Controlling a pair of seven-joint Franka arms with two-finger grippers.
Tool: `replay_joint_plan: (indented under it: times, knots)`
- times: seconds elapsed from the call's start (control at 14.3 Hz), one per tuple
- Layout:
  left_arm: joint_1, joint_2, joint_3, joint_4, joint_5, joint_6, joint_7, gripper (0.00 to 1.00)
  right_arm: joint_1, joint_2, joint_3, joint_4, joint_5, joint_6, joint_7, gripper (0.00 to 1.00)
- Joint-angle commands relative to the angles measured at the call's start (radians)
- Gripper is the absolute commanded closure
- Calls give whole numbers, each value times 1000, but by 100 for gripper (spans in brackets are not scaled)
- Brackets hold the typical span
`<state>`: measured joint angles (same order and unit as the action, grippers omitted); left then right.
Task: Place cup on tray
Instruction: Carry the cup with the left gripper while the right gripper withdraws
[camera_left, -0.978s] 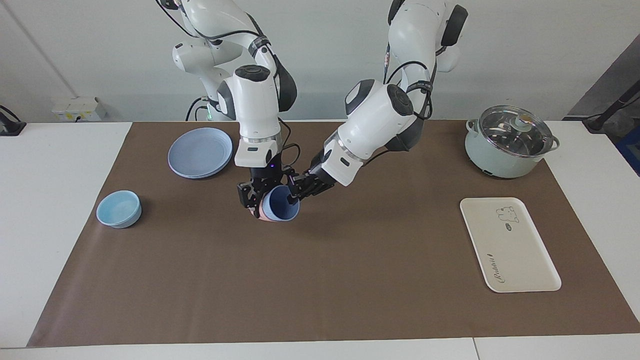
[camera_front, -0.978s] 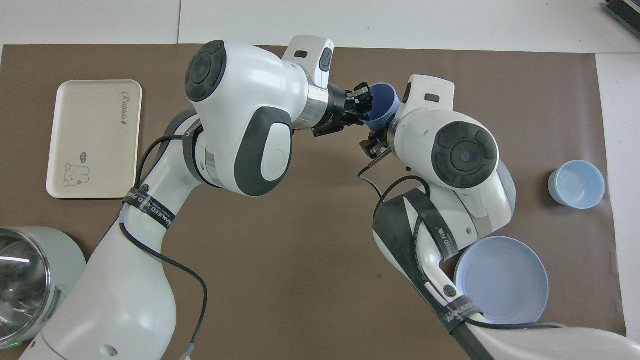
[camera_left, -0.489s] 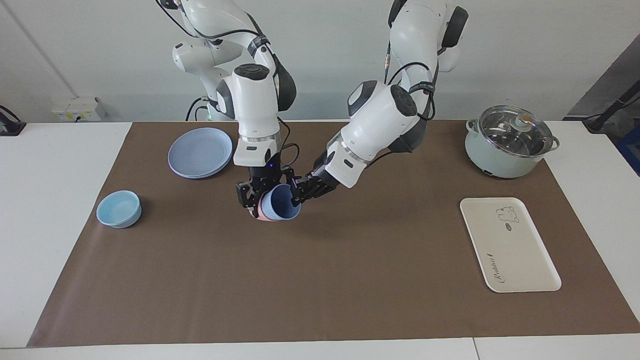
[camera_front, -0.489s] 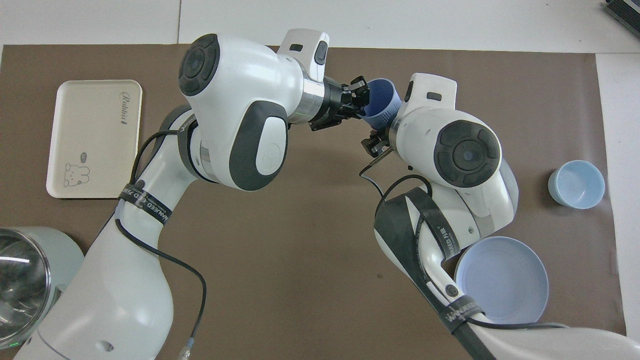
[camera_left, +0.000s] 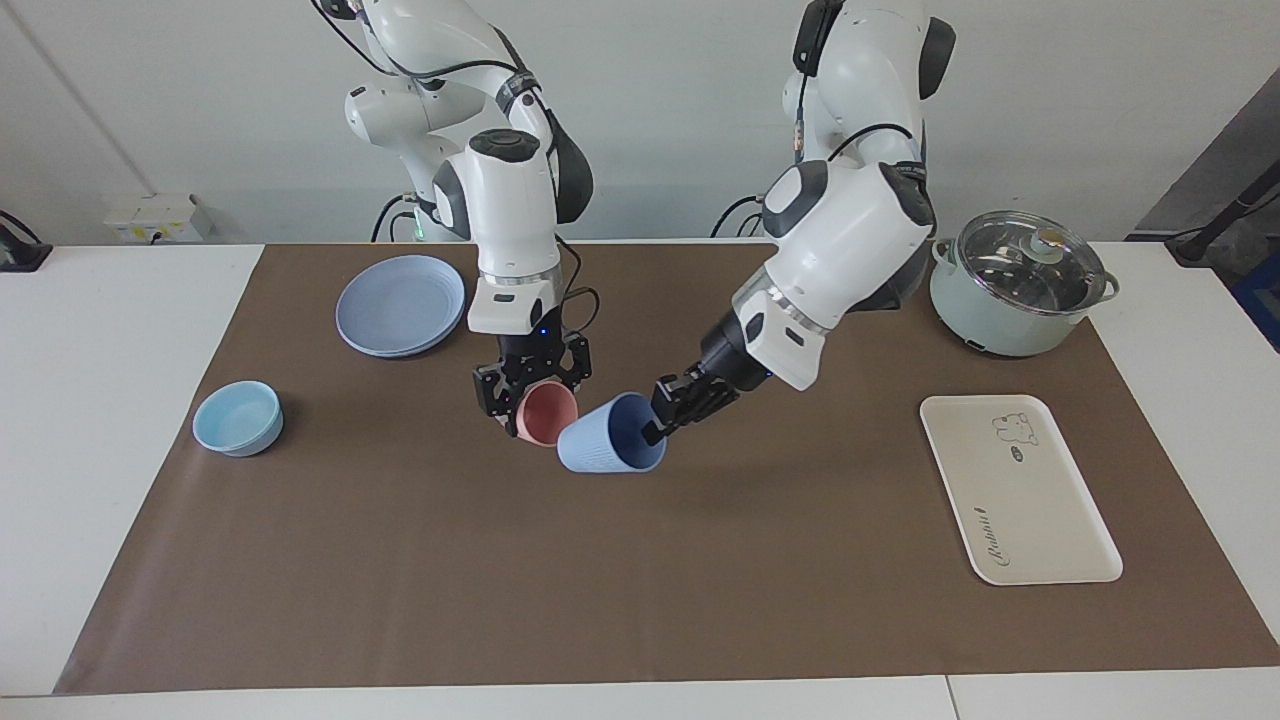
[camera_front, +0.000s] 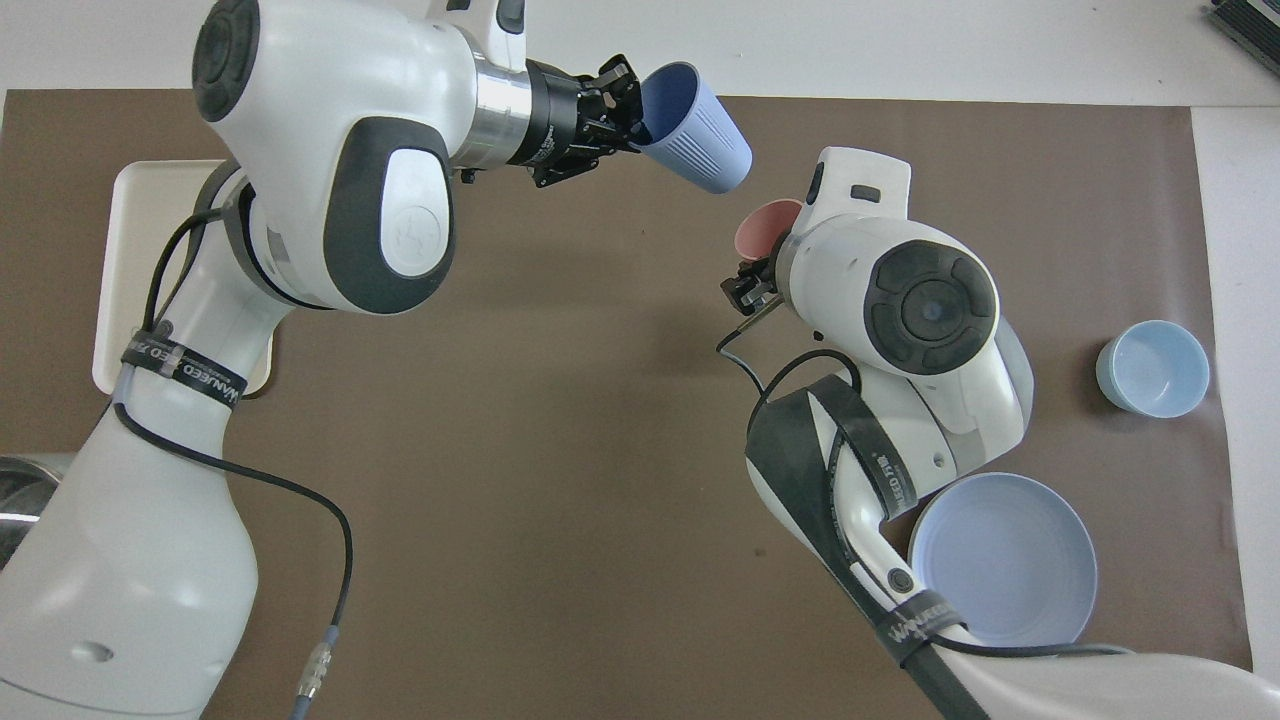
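The periwinkle-blue cup (camera_left: 610, 448) (camera_front: 697, 131) hangs tilted on its side over the middle of the brown mat. My left gripper (camera_left: 655, 422) (camera_front: 630, 104) is shut on its rim, one finger inside and one outside. My right gripper (camera_left: 530, 390) is shut on a salmon-pink cup (camera_left: 546, 412) (camera_front: 763, 224) just beside it, also off the mat. The two cups are apart. The cream-white tray (camera_left: 1015, 490) lies bare at the left arm's end of the table. In the overhead view my left arm hides most of the tray (camera_front: 135, 200).
A light-blue bowl (camera_left: 238, 417) (camera_front: 1152, 367) and stacked blue plates (camera_left: 401, 304) (camera_front: 1003, 572) sit at the right arm's end. A lidded pale-green pot (camera_left: 1018, 283) stands nearer to the robots than the tray.
The blue cup sat nested in the pink cup. My left gripper has pulled it out and carried it toward the tray's end. My right gripper stays in place with the pink cup.
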<state>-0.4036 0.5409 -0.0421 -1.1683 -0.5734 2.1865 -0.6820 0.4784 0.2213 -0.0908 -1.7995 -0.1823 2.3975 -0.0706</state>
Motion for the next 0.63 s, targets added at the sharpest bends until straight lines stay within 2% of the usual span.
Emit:
replay_joint_plan:
  times: [0.0,0.21,0.35,0.56]
  knots:
    - [60,13,1,44,85,-51,-13,100,-23,-2,0,34,-13,-5,28,100]
    - [117,-15,4,36,306,-99,-11,100,-101,-3,3,39,26,23,-15,100]
    - [181,-33,-4,33,406,-123,-7,100,-130,3,2,37,201,107,-105,100]
    - [213,-53,23,16,528,-122,25,100,-202,10,0,37,481,132,-355,100]
